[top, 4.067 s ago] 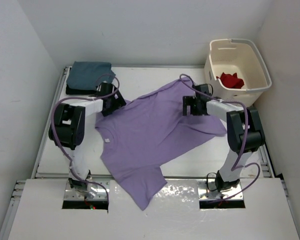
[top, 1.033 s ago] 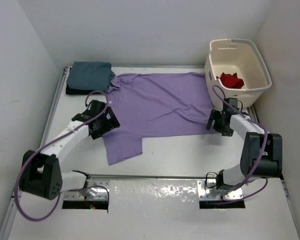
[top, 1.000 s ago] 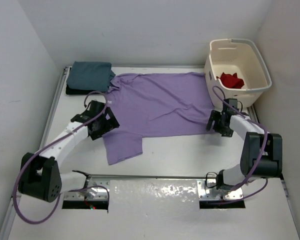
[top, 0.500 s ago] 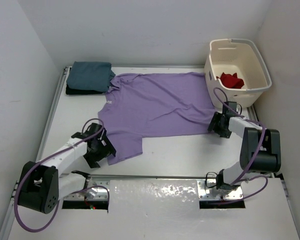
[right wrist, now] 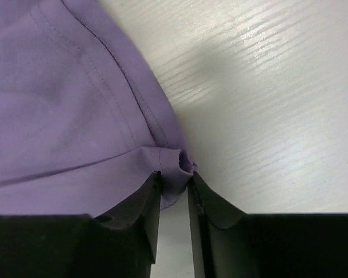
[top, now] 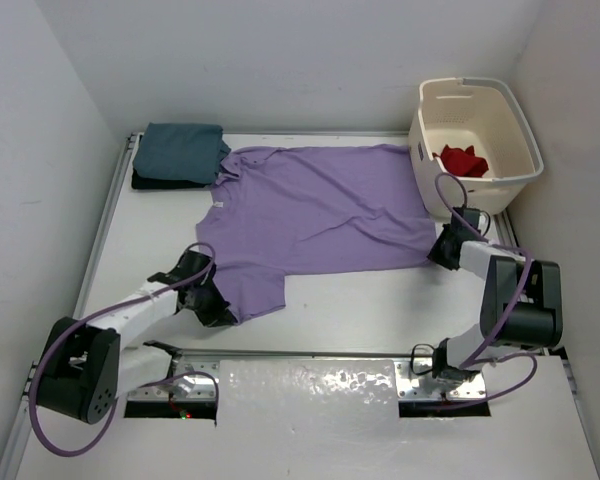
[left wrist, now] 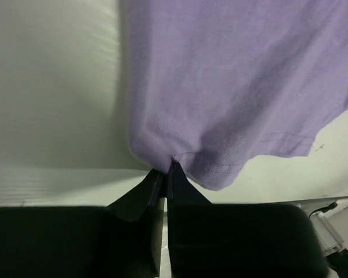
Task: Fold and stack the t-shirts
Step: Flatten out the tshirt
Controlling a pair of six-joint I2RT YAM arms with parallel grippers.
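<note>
The lavender t-shirt (top: 310, 215) lies spread flat on the table, collar to the left. My left gripper (top: 218, 310) is at its near-left sleeve corner. In the left wrist view the gripper (left wrist: 165, 168) is shut, pinching the edge of the purple cloth (left wrist: 232, 75). My right gripper (top: 442, 248) is at the shirt's right hem corner. In the right wrist view its jaws (right wrist: 174, 176) press a bunched fold of the hem (right wrist: 58, 98) between them. A folded teal-blue t-shirt (top: 183, 150) sits on a black one (top: 145, 182) at the back left. The red t-shirt (top: 463, 160) lies in the basket.
The cream laundry basket (top: 470, 195) stands at the back right, close behind my right gripper. White walls close in the table on the left, back and right. A raised rail (top: 310, 352) runs along the near edge.
My left gripper moved from beside the collar down to the near sleeve corner and shut on it. My right gripper edged onto the hem corner and closed on the cloth.
</note>
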